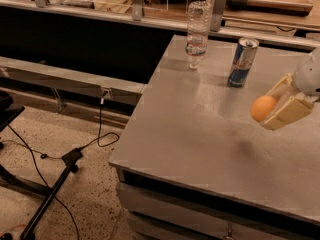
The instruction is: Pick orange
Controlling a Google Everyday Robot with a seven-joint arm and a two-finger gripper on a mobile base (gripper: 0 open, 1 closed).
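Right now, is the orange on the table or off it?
Off it. The gripper, at the right edge of view, is shut on the orange above the table; a shadow lies on the surface beneath.

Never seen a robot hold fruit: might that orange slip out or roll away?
Dropped, it would likely roll: the orange is round, the table flat. It looks firm, unsquashed in the gripper holding it above the table's right side. It juts past the fingers, so it might slip.

The cream gripper near the table's right edge grips a light-orange orange. The can is blue and silver; the table, plain grey.
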